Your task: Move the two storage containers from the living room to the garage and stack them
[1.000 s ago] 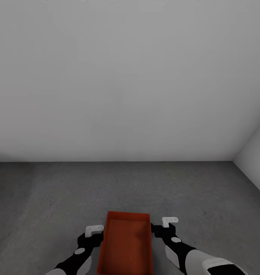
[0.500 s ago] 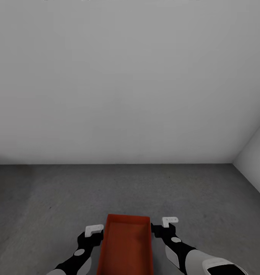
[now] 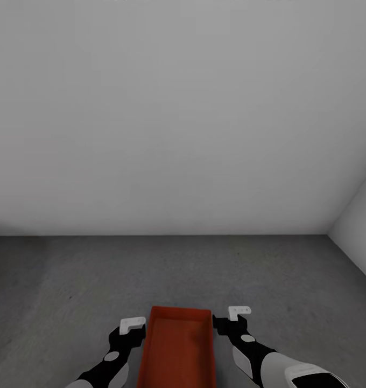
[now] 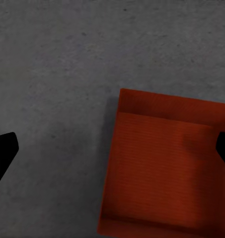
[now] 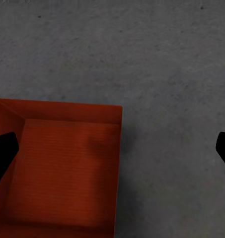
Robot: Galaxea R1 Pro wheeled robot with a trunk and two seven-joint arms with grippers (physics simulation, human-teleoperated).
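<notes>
One red-orange open-top storage container [image 3: 177,350] lies on the dark grey concrete floor [image 3: 70,280] of the garage, close in front of me, and it looks empty inside. My left gripper [image 3: 130,337] hangs over its left long wall and my right gripper [image 3: 229,326] over its right long wall. In the left wrist view the container [image 4: 167,168] lies below the left gripper [image 4: 114,148], whose black fingertips [image 4: 4,151] stand far apart. The right wrist view shows the container [image 5: 67,168] under the right gripper [image 5: 114,148], also open. Neither gripper holds anything.
A plain white wall [image 3: 177,134] rises ahead, a few steps beyond the container. A second white wall [image 3: 360,215] meets it in a corner at the right. Bare concrete spreads out on both sides of the container.
The whole head view has slid downward a little, so the camera has moved. The container's far edge sits lower in the picture relative to the grippers, which keep their places.
</notes>
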